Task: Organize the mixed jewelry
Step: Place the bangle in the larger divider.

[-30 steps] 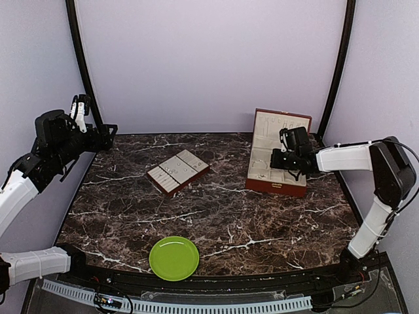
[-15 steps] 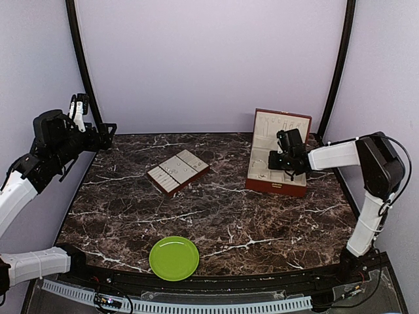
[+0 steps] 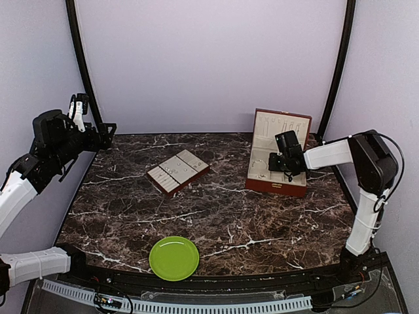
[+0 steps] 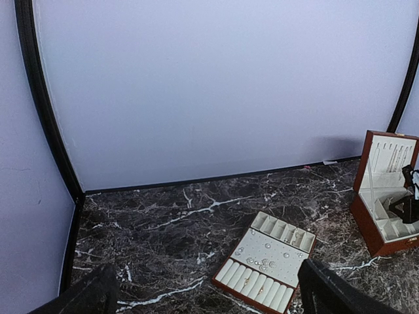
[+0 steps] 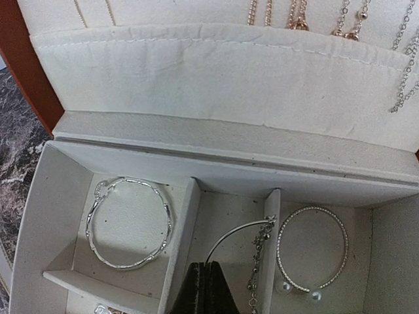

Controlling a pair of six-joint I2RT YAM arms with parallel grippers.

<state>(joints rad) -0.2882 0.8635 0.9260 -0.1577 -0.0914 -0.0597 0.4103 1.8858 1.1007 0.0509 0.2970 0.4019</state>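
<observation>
- White-and-black left arm climbs from the near-left corner to the far-left edge of the bench (image 3: pixel 262 222), with its wrist lifted high. The left tool (image 3: pixel 78 103) has its fingers spread wide apart with nothing between them.
- Cream-lined tray (image 3: pixel 178 171) lies slanted at mid-bench. The mixed jewelry (image 4: pixel 262 263), tiny silvery bits, sits scattered on its flat middle panel.
- Green plate (image 3: pixel 174 258) rests near the front edge, well apart from the tray.
- Reddish-brown box (image 3: pixel 275 186) stands open at far right, with chains (image 5: pixel 347 19) hanging in its lid and bracelets (image 5: pixel 129 222) in its compartments.
- Right arm folds at the elbow by the right wall, its forearm reaching level leftward. The right tool (image 5: pixel 208 284) hangs over the box's compartments with its fingers pressed together. Whether they touch the thin bangle just beside them I cannot tell.
</observation>
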